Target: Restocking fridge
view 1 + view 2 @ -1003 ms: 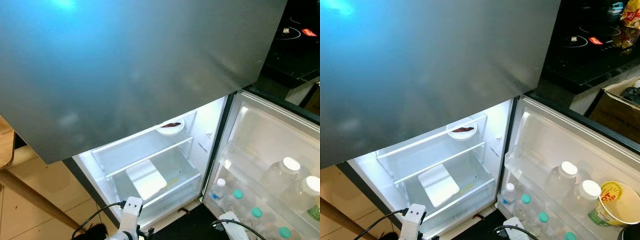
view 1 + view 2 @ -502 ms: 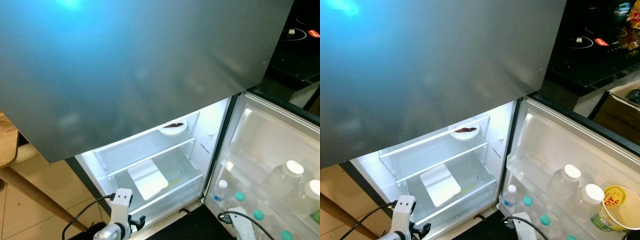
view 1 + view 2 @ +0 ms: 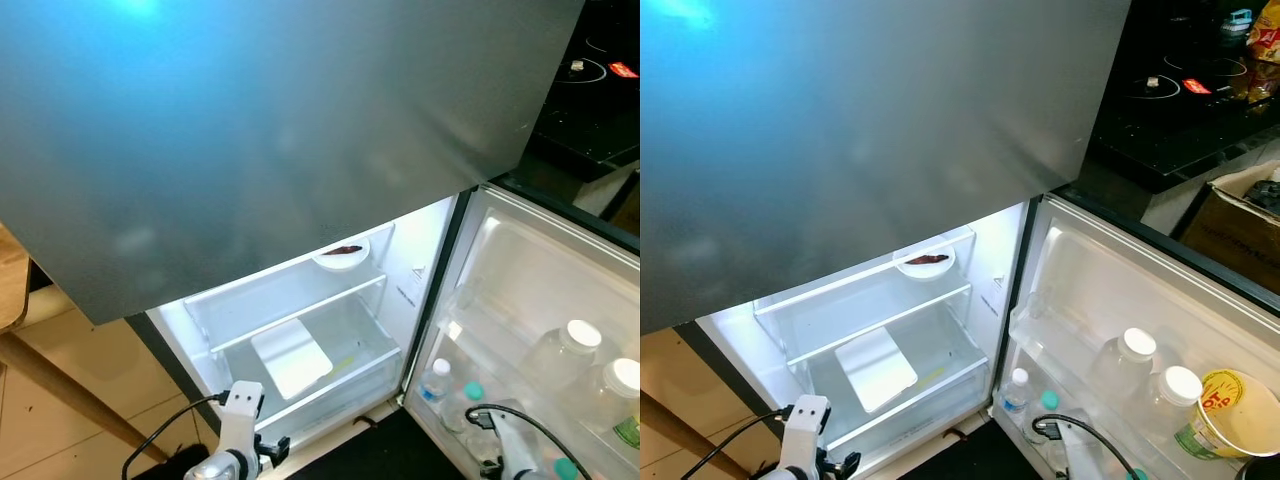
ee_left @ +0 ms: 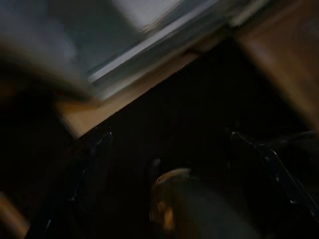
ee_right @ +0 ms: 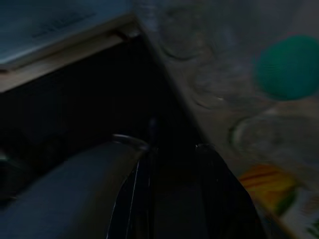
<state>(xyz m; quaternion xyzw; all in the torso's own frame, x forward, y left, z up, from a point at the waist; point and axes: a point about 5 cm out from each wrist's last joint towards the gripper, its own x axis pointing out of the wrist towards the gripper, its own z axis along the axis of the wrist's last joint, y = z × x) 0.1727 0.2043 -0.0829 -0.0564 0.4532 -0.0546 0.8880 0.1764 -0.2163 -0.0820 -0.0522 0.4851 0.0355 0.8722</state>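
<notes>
Looking down, you see the fridge [image 3: 940, 330] open, its lit shelves holding a small dish [image 3: 925, 262] and a white tray [image 3: 876, 369] below it. Right of the fridge, its door [image 3: 1110, 300] carries bottles [image 3: 1120, 362] and a yellow tub [image 3: 1218, 405]. Beyond lies a black cooktop [image 3: 1185, 110]. Left gripper [image 4: 184, 169] fingers spread apart; right gripper [image 5: 172, 189], I cannot tell.

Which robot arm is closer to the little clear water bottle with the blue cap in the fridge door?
The right arm. It sits just beside the small clear water bottle with the blue cap at the door shelf. The left arm is low before the fridge's drawer, farther away.
</notes>
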